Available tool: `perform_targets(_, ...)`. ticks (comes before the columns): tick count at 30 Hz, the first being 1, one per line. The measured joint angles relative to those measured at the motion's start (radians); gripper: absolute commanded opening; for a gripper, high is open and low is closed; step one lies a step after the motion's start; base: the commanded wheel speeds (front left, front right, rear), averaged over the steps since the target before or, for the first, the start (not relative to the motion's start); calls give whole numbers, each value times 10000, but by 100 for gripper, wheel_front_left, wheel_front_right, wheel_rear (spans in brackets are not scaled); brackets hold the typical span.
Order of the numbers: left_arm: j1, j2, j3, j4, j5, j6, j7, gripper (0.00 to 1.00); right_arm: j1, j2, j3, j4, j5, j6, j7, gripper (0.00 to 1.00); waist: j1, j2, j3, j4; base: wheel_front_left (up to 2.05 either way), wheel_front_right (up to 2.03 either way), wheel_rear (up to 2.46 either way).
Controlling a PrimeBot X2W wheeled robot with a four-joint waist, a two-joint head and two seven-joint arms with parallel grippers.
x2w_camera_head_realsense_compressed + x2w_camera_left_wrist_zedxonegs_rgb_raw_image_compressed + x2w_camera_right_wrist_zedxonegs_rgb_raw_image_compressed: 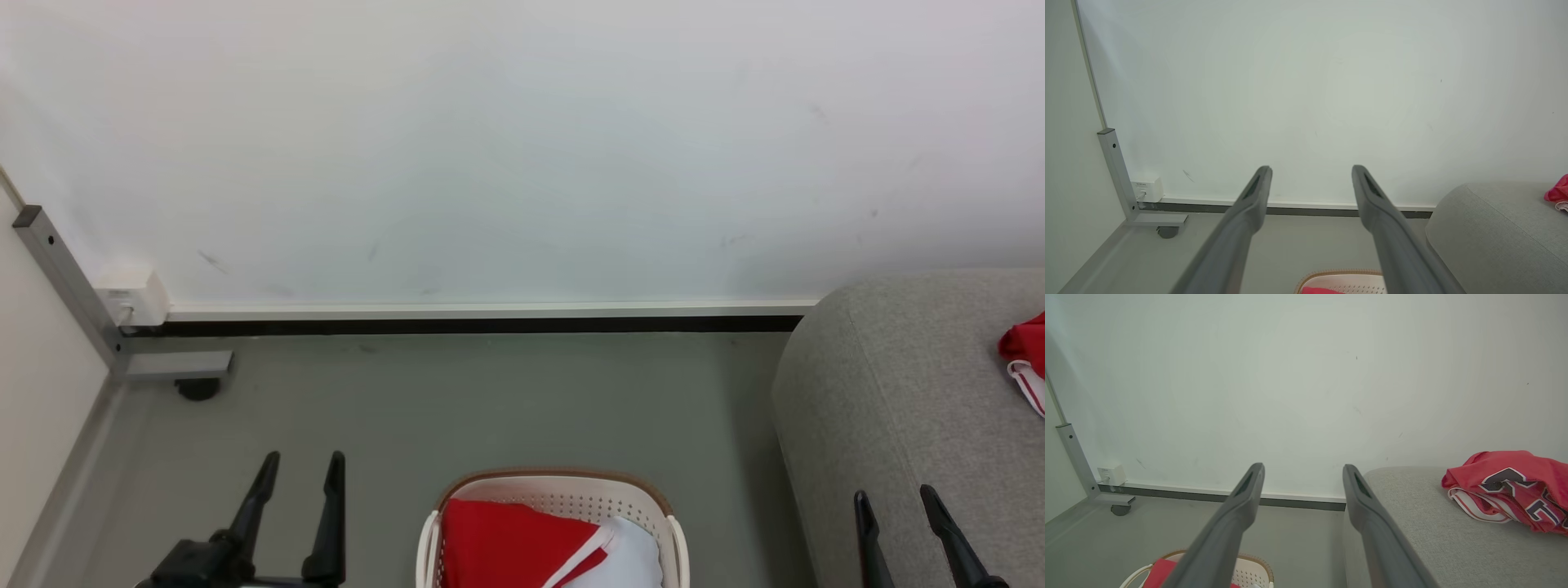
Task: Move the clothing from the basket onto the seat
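- Lying in the basket (pixel 563 472), the red garment (pixel 506 543) shows a flat red panel with a white-striped edge turned toward the white liner sheet (pixel 633 551). Its lower part is cut off by the bottom of the head view.
- Handling (judged): thin sports fabric that is light, limp and probably a little slick. Nothing to break, but it will drape and trail when lifted, so a hem may snag on the basket rim.
- Grip site (judged): pinch the striped trim or a raised fold, where the cloth is doubled. A pinch on the flat panel risks taking the liner sheet along.
- The numbered jersey (pixel 1511 486) lies crumpled on the seat (pixel 898 408), well apart from the basket. Roughly half the task looks done.
- Left gripper (pixel 304 457): fingers spread and empty, over the floor (pixel 490 392) to the left of the basket.
- Right gripper (pixel 894 493): fingers spread and empty, over the seat's near end to the right of the basket.
- The basket stands on the floor between the two grippers, near the seat's rounded end. It does not touch the seat.
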Motion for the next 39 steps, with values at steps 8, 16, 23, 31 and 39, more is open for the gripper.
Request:
perform_targets(8,204,-184,633,-73,219,-290,0,100,36,4,157,100,136,0,-2,100,0,0,43,-186,0,0,0)
perform_targets(16,158,-324,662,163,337,-604,0,100,-143,2,146,-31,174,0,0,100,1,0,456,-444,0,0,0)
perform_targets(23,-1420,65,-499,1409,644,-796,6,100,-837,0,301,-485,251,0,-2,100,3,0,1643,-712,0,0,0)
perform_targets(31,-3711,696,-1728,3070,965,-842,943,100,-1704,0,642,-872,537,0,0,100,4,1,3525,-1258,0,0,0)
perform_targets(39,-5338,1162,-2600,4955,1904,-865,2587,100,-2269,-6,832,-1198,920,0,0,100,4,0,5159,-1969,0,0,0)
